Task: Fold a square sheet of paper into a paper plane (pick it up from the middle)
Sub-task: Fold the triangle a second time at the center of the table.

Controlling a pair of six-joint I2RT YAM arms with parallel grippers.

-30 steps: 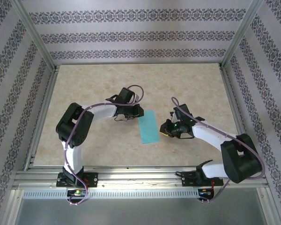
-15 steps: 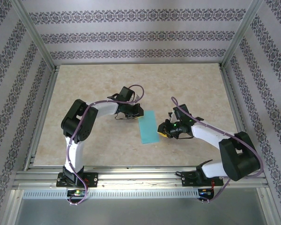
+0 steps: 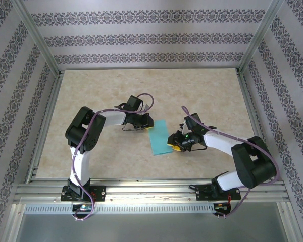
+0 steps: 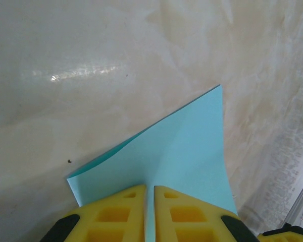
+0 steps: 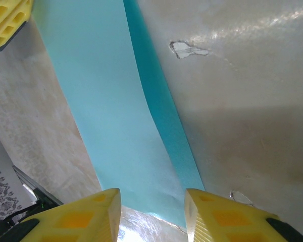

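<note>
The square sheet of paper [image 3: 159,137] is turquoise, folded into a long narrow strip, and lies on the table's middle. My left gripper [image 3: 148,122] is at the strip's far left corner. In the left wrist view its yellow fingers [image 4: 118,212] stand almost together, shut on the paper [image 4: 182,151] that fans out ahead. My right gripper [image 3: 172,144] sits low at the strip's near right edge. In the right wrist view it [image 5: 152,194] is open, and the paper's [image 5: 111,116] near end lies on the table just ahead of the gap. No paper plane shape shows.
The beige marbled table [image 3: 101,91] is fenced by aluminium rails [image 3: 45,126] and patterned walls. A small chipped mark [image 5: 188,49] sits on the surface to the right of the strip. The left gripper's yellow finger [image 5: 5,20] shows at the strip's far end.
My right gripper has slid left to the paper's near right edge and opened its fingers. The left gripper keeps its hold on the far corner, barely moved.
</note>
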